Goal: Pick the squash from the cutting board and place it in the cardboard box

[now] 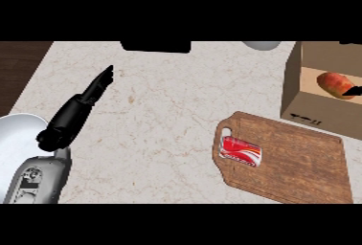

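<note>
No text can be read; the red can [241, 151] and the cardboard box [311, 109] bear illegible markings.

— Where's the cutting board [297, 162]?
— Near the counter's [170, 124] right edge, toward the front, set at a slant, handle end pointing to the far left.
— Anything on it?
— A can [241, 151], at the board's left end, just inside the handle.
— And the cardboard box [322, 91]?
— Behind the board, at the counter's far right corner, touching or almost touching the board's far edge. Squash [337, 84] inside it.
— Left side?
— Left hand [96, 91] above the counter's left part, forearm coming in from the front left corner, over a plate [17, 139] at the left edge.
</note>
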`<state>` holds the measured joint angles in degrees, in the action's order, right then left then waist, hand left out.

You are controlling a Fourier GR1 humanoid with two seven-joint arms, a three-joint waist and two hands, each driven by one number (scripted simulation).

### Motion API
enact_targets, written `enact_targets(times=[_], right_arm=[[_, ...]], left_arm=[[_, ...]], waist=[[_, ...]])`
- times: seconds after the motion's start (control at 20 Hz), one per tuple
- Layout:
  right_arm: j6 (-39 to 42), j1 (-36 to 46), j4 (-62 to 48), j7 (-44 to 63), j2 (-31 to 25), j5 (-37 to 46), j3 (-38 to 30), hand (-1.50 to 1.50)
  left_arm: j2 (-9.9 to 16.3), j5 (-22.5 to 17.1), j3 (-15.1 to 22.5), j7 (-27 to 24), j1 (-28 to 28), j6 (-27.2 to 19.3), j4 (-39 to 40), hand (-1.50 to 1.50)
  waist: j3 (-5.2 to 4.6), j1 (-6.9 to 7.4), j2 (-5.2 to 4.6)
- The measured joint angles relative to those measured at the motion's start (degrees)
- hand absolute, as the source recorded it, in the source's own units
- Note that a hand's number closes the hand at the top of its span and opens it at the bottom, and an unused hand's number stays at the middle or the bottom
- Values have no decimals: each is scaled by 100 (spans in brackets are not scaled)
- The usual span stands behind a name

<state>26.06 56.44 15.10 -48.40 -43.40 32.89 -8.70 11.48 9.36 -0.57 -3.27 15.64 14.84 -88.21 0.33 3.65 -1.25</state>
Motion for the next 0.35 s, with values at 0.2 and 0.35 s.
enact_targets(times=[0.2, 0.35], right_arm=[[467, 280, -538, 739, -31, -769, -680, -150], [772, 417, -823, 1204, -229, -1194, -1077, -150]], left_arm=[[-2, -12, -2, -15, 2, 13, -3, 0], [13, -21, -21, -92, -22, 22, 2, 0]], waist=[[3, 28, -34], [6, 42, -63]])
